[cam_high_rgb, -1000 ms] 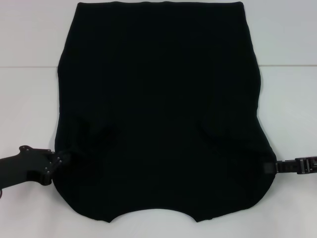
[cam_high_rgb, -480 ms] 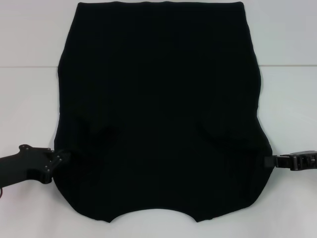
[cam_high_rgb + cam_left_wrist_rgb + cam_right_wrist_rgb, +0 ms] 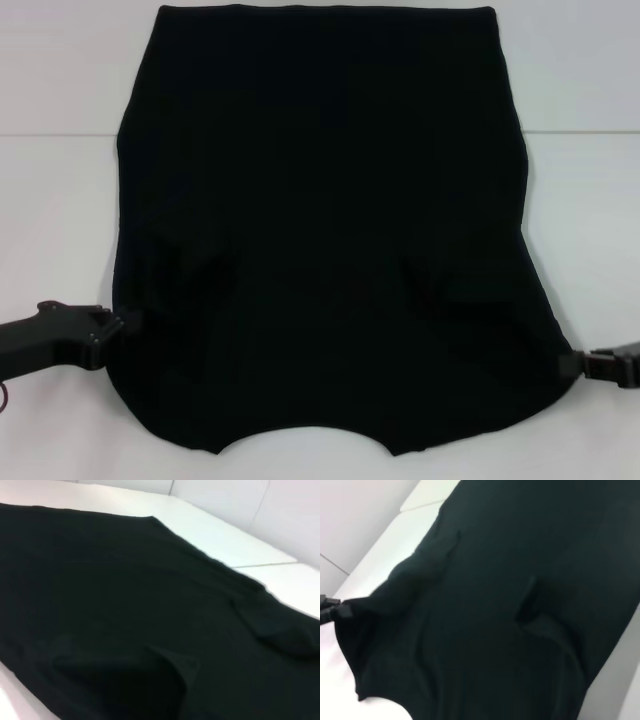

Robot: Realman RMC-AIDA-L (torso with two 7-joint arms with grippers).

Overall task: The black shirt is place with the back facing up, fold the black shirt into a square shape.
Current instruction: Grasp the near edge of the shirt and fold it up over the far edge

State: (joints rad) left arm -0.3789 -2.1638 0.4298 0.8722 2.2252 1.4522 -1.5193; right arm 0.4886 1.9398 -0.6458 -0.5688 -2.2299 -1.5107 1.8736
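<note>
The right gripper has slid toward the table's near edge since a second ago, dragging the shirt's side edge outward with it. The fingers of both are clamped on cloth. The left gripper (image 3: pixel 122 322) touches the shirt (image 3: pixel 320 220) at its left edge, the right gripper (image 3: pixel 577 364) at its right edge near the near corner. The shirt lies flat, plain side up, across the table (image 3: pixel 60 200). I judge the sleeves sit tucked in, and the fold toward a square is under way.
</note>
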